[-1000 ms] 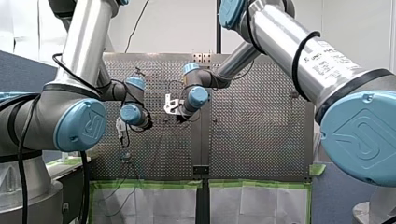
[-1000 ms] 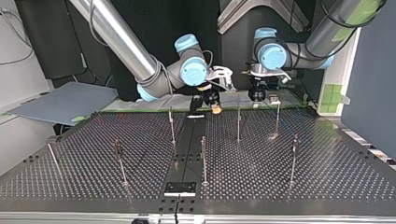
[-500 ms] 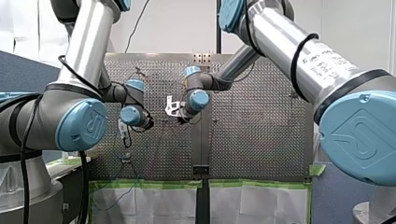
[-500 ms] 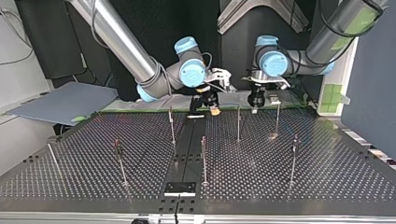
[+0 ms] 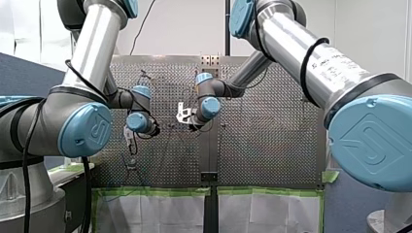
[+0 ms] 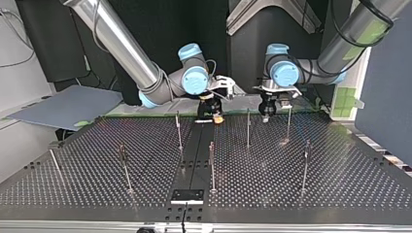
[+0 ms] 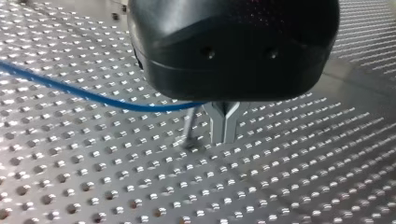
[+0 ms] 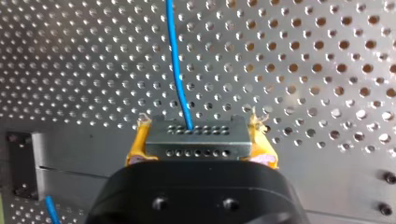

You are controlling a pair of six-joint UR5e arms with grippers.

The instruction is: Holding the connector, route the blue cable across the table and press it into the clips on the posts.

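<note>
Yellow pads [image 8: 135, 148] of my right gripper [image 8: 196, 136] are clamped on the grey connector [image 8: 195, 140], and the blue cable [image 8: 175, 60] leaves its face and runs straight ahead over the perforated worktop [image 6: 291, 194]. My left gripper [image 7: 225, 125] has its metal fingers [image 7: 219, 122] drawn together. The cable meets them just under the black body, so I judge it nipped between them, though the exact contact is hidden.

In the top view my right gripper [image 6: 214, 114] hangs at twelve o'clock of the worktop and my left gripper [image 6: 266, 111] near it at about one o'clock, both low at the far edge. The posts [image 6: 212, 165] stand spread from eight o'clock round to four o'clock.

By my reading the task is barely begun. The connector is in hand, but no stretch of cable shows in any clip, though the clips are too small to tell for sure. The whole run across the worktop and every press into a clip seem left to do
</note>
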